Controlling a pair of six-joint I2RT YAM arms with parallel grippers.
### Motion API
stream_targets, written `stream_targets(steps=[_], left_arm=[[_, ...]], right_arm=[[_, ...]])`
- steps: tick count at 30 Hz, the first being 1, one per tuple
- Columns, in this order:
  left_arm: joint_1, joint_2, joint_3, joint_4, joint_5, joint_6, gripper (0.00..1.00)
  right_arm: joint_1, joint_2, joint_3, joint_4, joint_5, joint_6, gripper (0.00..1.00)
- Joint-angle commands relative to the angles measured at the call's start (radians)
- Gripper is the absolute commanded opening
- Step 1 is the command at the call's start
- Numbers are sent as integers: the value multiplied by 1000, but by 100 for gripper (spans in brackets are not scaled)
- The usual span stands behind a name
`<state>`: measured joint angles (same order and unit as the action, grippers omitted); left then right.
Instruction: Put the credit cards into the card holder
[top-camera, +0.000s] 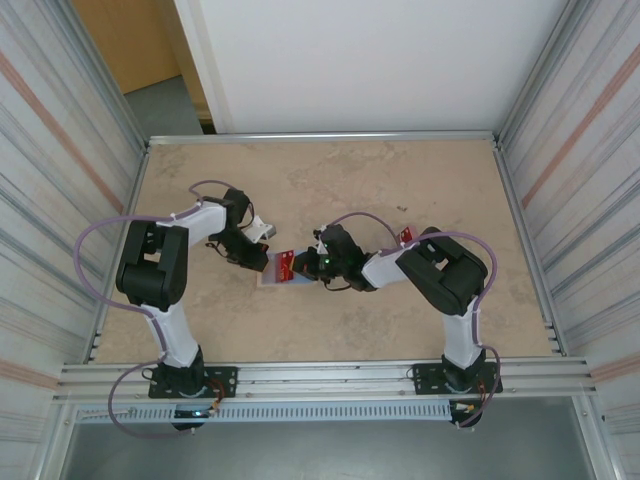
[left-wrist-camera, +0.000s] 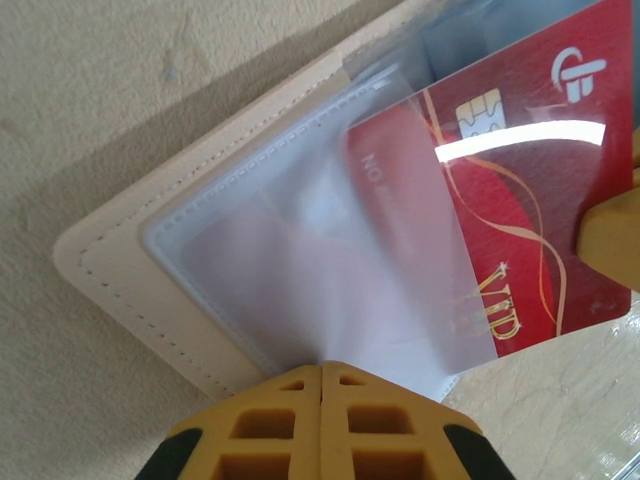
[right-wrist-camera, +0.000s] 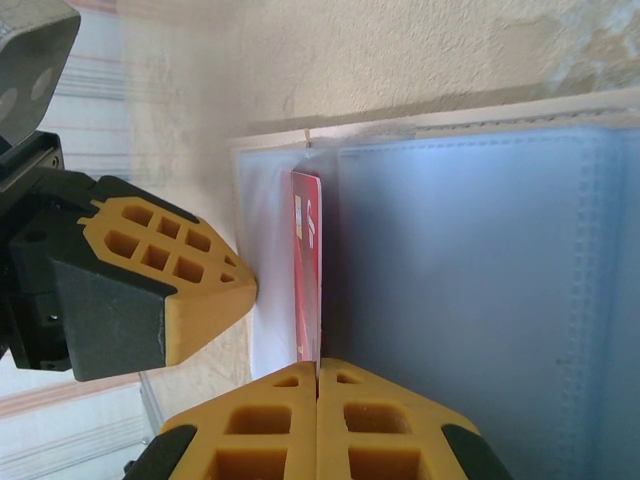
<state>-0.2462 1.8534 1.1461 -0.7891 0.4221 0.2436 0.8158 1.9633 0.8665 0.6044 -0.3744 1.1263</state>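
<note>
Two yellow fingertips of the right gripper (right-wrist-camera: 318, 372) are pressed together on the near edge of a red credit card (right-wrist-camera: 307, 270), which stands edge-on between the pale blue pockets of the card holder (right-wrist-camera: 480, 260). At the left wrist, the left gripper (left-wrist-camera: 322, 372) is likewise closed, pinching the edge of a transparent sleeve (left-wrist-camera: 300, 270) of the holder, whose beige stitched cover lies flat on the surface beneath. The card, with a chip and gold "VIP" lettering, sits partly inside that sleeve. One end is under the plastic, and the rest sticks out. Seen from above, both grippers meet over the holder near the middle of the tan table (top-camera: 350, 180). A second credit card (top-camera: 407, 236) lies apart, just beside the right arm.
</note>
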Motion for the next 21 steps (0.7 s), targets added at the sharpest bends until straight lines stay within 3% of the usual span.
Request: stream_targets(steps=[1, 10, 21], left_arm=[[0, 3, -16, -5, -32, 16, 0], [-1, -4, -16, -4, -34, 16, 0], [16, -21, 10, -23, -37, 9, 0]], right_arm=[[18, 34, -14, -22, 42, 24, 0], [22, 62, 9, -82, 33, 30, 5], [21, 33, 106, -324, 32, -81, 12]])
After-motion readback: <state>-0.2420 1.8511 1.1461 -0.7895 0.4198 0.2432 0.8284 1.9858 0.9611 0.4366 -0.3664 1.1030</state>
